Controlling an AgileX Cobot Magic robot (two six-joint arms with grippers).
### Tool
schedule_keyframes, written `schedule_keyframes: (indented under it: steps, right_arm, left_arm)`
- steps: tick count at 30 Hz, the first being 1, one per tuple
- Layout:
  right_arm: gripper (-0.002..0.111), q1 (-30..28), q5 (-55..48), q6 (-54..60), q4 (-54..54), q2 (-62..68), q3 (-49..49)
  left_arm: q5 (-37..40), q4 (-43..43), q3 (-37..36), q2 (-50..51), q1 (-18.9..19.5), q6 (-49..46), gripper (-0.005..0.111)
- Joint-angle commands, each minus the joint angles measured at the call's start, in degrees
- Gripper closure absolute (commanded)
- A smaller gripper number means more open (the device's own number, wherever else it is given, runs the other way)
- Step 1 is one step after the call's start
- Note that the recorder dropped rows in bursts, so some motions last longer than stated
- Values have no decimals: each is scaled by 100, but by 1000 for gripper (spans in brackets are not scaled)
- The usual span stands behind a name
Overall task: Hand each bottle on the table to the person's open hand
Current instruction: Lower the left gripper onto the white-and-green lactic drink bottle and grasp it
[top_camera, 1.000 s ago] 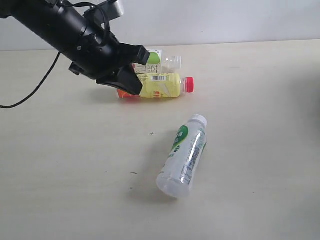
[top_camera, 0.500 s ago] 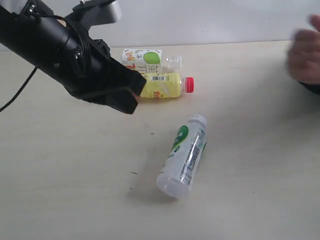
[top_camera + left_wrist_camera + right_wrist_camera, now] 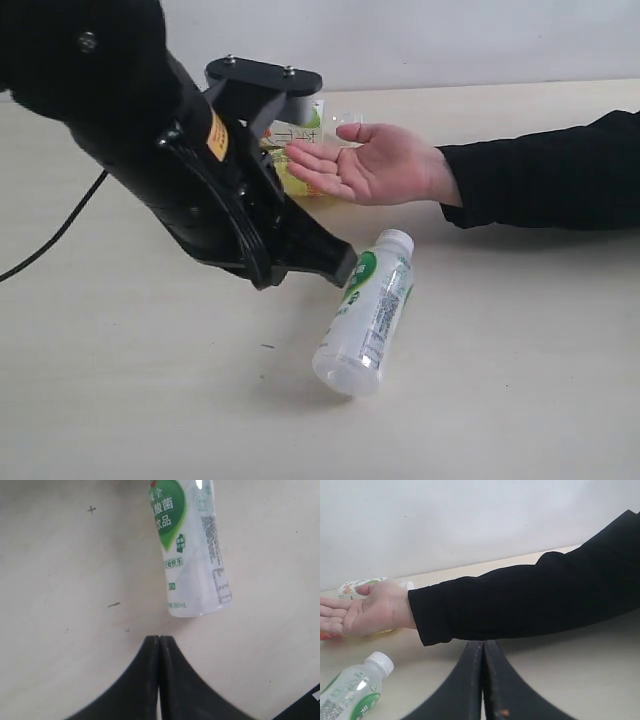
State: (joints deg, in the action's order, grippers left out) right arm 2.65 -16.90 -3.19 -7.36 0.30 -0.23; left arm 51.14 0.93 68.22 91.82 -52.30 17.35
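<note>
Since the earlier frames, the black left end effector (image 3: 343, 266) has been swung down from the upper left to the middle of the exterior view. A bare open hand (image 3: 365, 165) on a black-sleeved arm has been brought in from the right edge, palm up.

The left end effector is seen with its fingers pressed together, empty. Its tip is well above the white, green-labelled plastic bottle (image 3: 367, 312), which lies on its side on the pale beige counter (image 3: 120, 400), lower middle, cap towards the hand. Around the hand, a yellow-labelled bottle (image 3: 297, 182) and an apple-labelled bottle (image 3: 306, 122) are partly hidden. The right end effector (image 3: 483, 643) is likewise closed on nothing.

With the hand now offered and no bottle held, a pickup is judged to be due. The left fingers would have to be parted before the white bottle could be grasped.
</note>
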Motion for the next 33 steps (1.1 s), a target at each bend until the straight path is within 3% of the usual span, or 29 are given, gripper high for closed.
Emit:
schedule_keyframes:
  steps: [1, 6, 9, 14, 17, 22, 25, 33]
  right_arm:
    - [108, -2, 48, 13, 23, -30, 23]
    - [108, -2, 48, 13, 23, -30, 23]
    - [108, -2, 48, 13, 23, -30, 23]
    - [108, -2, 48, 13, 23, -30, 23]
    - [108, -2, 48, 13, 23, -30, 23]
    - [108, -2, 48, 13, 23, -30, 23]
    - [108, -2, 48, 13, 23, -30, 23]
    - [108, -2, 48, 13, 23, -30, 23]
  left_arm:
    - [15, -169, 459, 513, -203, 223, 107]
    - [356, -753, 1051, 1242, -540, 333, 107]
    - [734, -1526, 1365, 1571, -714, 1048, 107]
    - [266, -1440, 1559, 1751, -759, 1231, 102]
    - [-147, -1125, 1577, 1792, -759, 1231, 83]
    - [-310, -1080, 1577, 1899, -759, 1173, 33]
    - [-310, -1080, 1577, 2041, -759, 1037, 13]
    - [-403, -1166, 1577, 2406, -759, 993, 10]
